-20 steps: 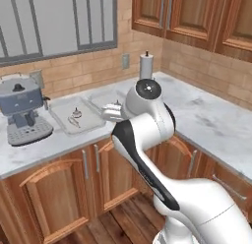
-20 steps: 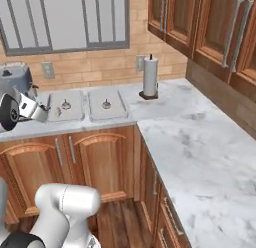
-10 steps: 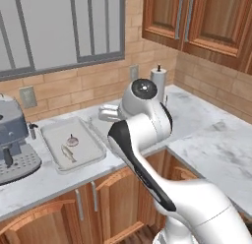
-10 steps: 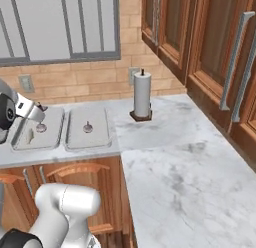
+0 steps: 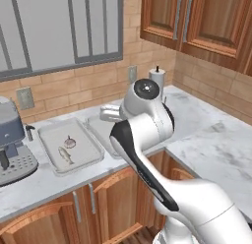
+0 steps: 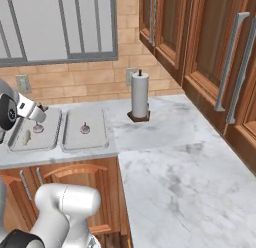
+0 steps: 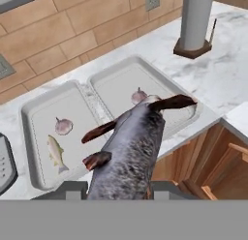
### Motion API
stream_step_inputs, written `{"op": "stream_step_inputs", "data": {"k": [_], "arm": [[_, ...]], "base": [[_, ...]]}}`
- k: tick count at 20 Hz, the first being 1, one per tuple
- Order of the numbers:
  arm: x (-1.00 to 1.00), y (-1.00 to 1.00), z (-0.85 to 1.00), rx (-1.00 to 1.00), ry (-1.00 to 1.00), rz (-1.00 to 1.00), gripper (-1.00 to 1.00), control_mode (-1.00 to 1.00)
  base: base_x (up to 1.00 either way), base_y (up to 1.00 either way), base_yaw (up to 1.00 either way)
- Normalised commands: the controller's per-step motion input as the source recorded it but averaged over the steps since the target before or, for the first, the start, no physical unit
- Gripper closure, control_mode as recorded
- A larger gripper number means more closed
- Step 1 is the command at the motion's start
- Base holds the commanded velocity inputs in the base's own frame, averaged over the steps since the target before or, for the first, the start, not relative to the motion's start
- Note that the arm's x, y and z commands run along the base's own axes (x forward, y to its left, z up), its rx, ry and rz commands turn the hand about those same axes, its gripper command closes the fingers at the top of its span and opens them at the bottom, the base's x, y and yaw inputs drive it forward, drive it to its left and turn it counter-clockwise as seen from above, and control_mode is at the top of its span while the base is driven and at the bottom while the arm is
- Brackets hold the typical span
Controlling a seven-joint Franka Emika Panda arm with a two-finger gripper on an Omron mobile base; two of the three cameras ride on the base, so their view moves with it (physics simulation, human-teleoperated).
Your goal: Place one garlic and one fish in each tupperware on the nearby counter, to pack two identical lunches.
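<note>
My tool [image 7: 118, 188] grips a fish [image 7: 133, 147], short of the right tupperware [image 7: 189, 119] with its garlic [image 7: 139, 96]. The fish hides my fingertips.

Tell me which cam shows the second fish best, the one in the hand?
Hand view: the held fish fills its middle, tail toward the right tupperware. Both base views show the arm and trays, but I can't make out this fish there.
</note>
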Motion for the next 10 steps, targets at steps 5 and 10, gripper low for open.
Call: {"op": "stream_step_inputs", "data": {"k": [5,10], "arm": [[0.4,-0.36,-0.17,0.05,0.1,-0.01,1.0,-1.0],[1.0,-0.68,-0.52,0.06,0.3,-0.03,1.0,-1.0]], "base": [[0.6,-0.46,0.0],[0.0,0.0,0.0]]}}
